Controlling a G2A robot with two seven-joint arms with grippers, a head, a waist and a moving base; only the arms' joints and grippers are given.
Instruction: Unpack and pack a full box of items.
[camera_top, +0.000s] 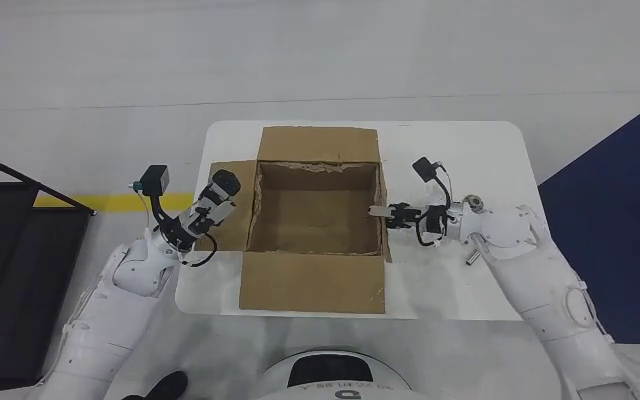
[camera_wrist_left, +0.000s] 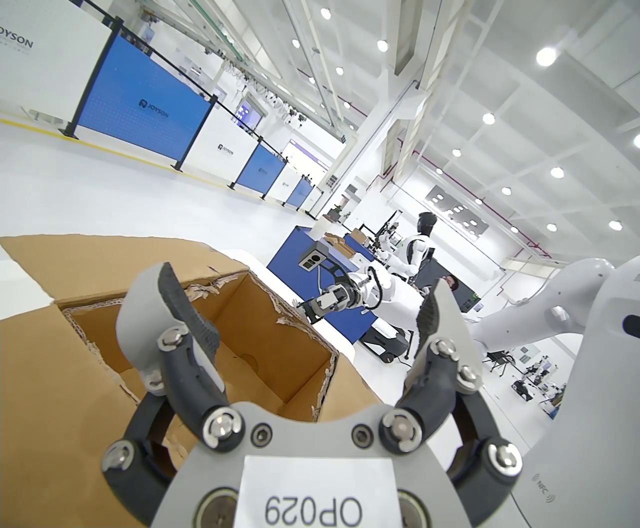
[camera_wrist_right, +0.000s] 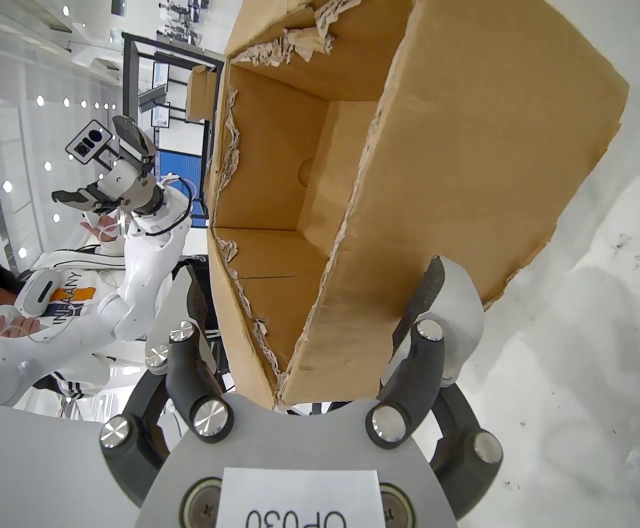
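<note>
An open cardboard box (camera_top: 318, 150) stands in the middle of the white table (camera_top: 455, 150), all flaps folded outward. Its inside shows bare cardboard with torn edges (camera_wrist_right: 260, 150). My left gripper (camera_top: 222, 183) hovers over the box's left flap, open and holding nothing; in its own view (camera_wrist_left: 300, 280) the box (camera_wrist_left: 60, 360) lies just beyond the fingers. My right gripper (camera_top: 383, 212) is at the box's right wall. It is open (camera_wrist_right: 315, 280), and the wall's top edge and its folded-down flap (camera_wrist_right: 450, 150) stand between the fingers, one finger (camera_wrist_right: 440, 295) outside.
A black frame (camera_top: 30, 230) stands off the table's left side and a blue panel (camera_top: 600, 170) off its right. Small metal parts lie on the table right of the box around my right arm. The box's front flap (camera_top: 312, 282) reaches the table's near edge.
</note>
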